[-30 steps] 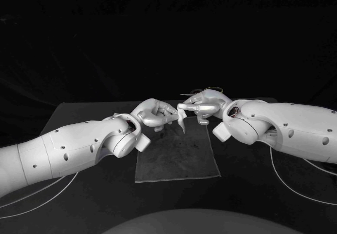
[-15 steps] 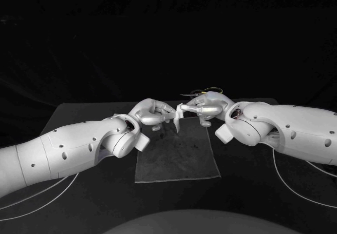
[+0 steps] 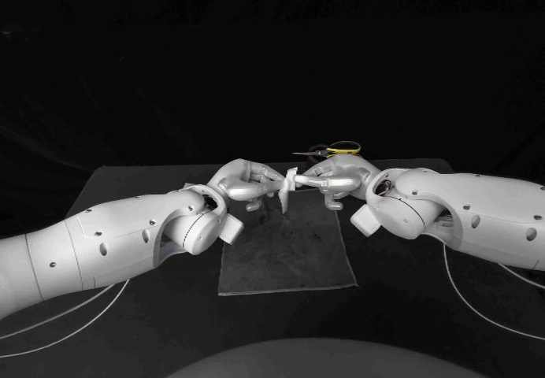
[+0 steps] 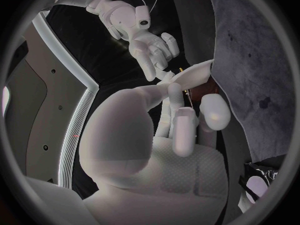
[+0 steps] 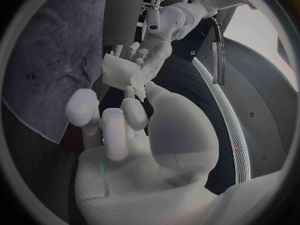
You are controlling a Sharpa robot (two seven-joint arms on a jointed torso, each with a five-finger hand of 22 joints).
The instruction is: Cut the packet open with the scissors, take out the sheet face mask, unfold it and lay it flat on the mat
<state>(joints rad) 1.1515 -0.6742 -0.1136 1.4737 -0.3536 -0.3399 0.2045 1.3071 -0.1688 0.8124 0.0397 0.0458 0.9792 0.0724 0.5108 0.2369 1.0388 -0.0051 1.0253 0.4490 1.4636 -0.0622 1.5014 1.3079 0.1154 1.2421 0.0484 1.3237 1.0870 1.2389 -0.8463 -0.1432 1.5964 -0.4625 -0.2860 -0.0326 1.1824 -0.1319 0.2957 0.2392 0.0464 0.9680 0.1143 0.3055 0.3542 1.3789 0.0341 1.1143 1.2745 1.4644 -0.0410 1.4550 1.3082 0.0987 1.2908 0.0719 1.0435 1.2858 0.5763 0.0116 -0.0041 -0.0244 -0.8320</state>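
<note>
The white sheet face mask (image 3: 288, 194) hangs as a folded strip above the far end of the grey mat (image 3: 284, 256). My left hand (image 3: 248, 185) and my right hand (image 3: 329, 179) meet there, and each pinches an upper edge of the mask. In the left wrist view my left hand's fingers (image 4: 181, 120) hold the mask (image 4: 195, 75), with the right hand (image 4: 150, 47) just beyond. The right wrist view has my right hand (image 5: 119, 120) on the mask (image 5: 122, 71), facing the left hand (image 5: 156, 35). The scissors (image 3: 335, 148), yellow-handled, lie on the table behind the right hand.
The mat (image 4: 250, 75) lies flat and bare on the black table below the hands. A dark crumpled thing with pale marks (image 4: 262, 174) lies by the mat's edge; I cannot tell whether it is the packet. White cables trail along both sides of the table.
My right hand has sunk and shifted slightly, uncovering the scissors behind it. The mask hangs about as long as before, held between the two hands.
</note>
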